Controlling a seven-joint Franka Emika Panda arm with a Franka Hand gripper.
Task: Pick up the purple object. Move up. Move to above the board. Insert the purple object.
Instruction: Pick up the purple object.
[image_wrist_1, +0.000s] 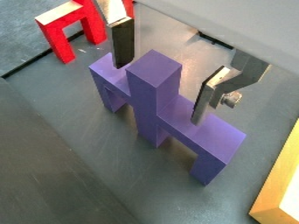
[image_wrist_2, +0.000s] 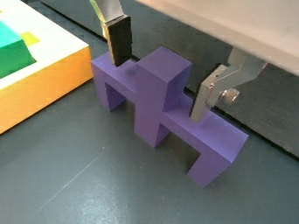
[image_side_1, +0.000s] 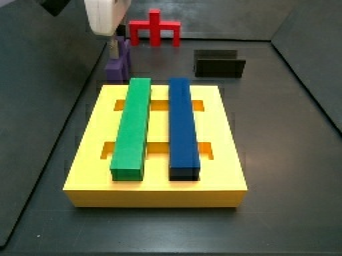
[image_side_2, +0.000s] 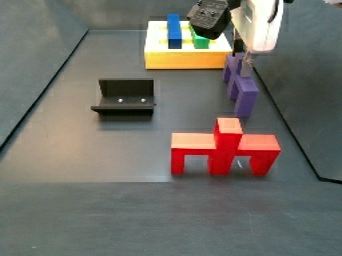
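Purple object (image_wrist_1: 158, 109) stands on the dark floor, just beside the yellow board's (image_side_1: 158, 187) far edge, legs down and post up. End effector (image_wrist_2: 158, 83) is low over it, silver fingers (image_wrist_1: 121, 39) straddling the central post with gaps either side, so released, nothing gripped (squeeze not yet made). Straddling the post likely gives flat faces for a square lift. Red piece (image_side_2: 222, 148) sits well apart.

We see the gripper (image_wrist_2: 163, 74) astride the post of the matte purple bridge-shaped block (image_wrist_2: 163, 109), which stands on the floor between the flat yellow slotted board (image_side_2: 181, 55) and the red upright piece (image_side_2: 225, 148)
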